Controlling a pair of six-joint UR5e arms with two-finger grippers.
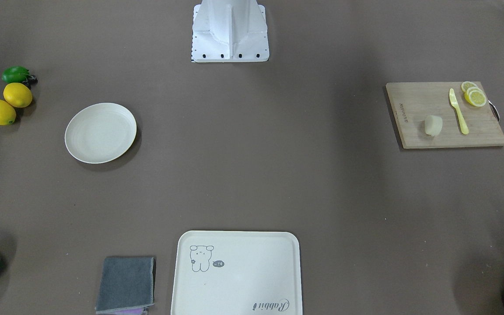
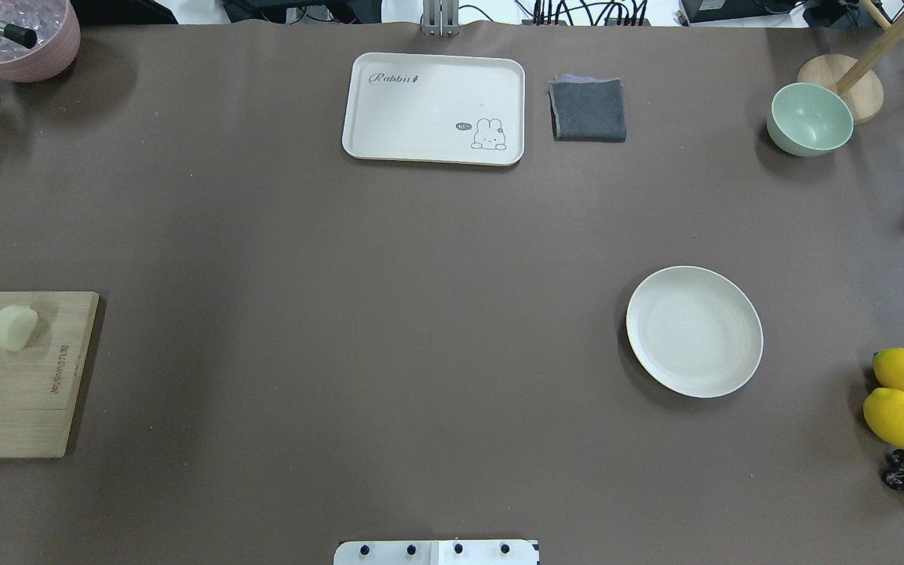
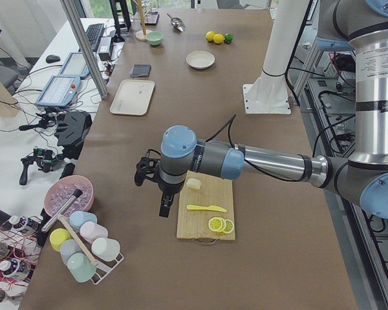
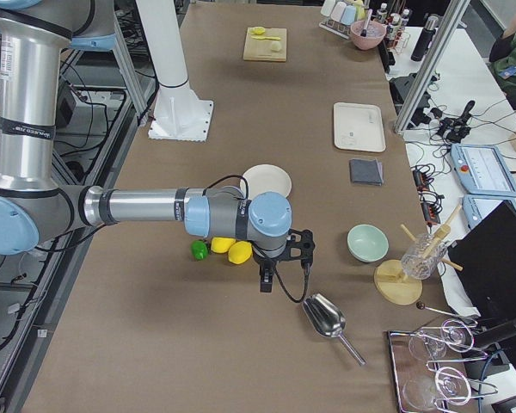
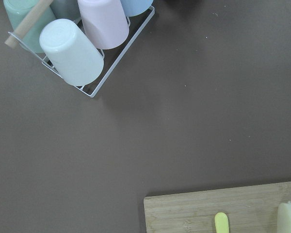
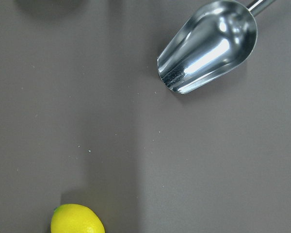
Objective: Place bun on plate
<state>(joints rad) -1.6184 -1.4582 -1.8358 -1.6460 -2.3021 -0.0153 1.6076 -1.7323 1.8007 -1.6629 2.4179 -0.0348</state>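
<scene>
The bun [image 1: 433,125] is a pale rounded lump lying on a wooden cutting board [image 1: 414,105], on the robot's left side of the table; it shows again as the bun [image 2: 12,327] and at the corner of the left wrist view, the bun [image 5: 290,218]. The round cream plate [image 1: 100,132] sits bare on the robot's right side, plate [image 2: 694,330]. My left gripper [image 3: 163,208] hangs just off the board's outer edge, near the bun [image 3: 193,183]. My right gripper [image 4: 264,282] hangs past the lemons, on the side away from the plate [image 4: 267,181]. For both grippers I cannot tell open or shut.
A yellow knife [image 1: 458,111] and lemon slices [image 1: 474,95] share the board. Whole lemons [image 1: 7,103] and a lime lie beyond the plate. A cream tray [image 1: 236,271], grey cloth [image 1: 126,283], green bowl [image 2: 809,119], metal scoop [image 6: 208,46] and cup rack [image 5: 82,43] stand around.
</scene>
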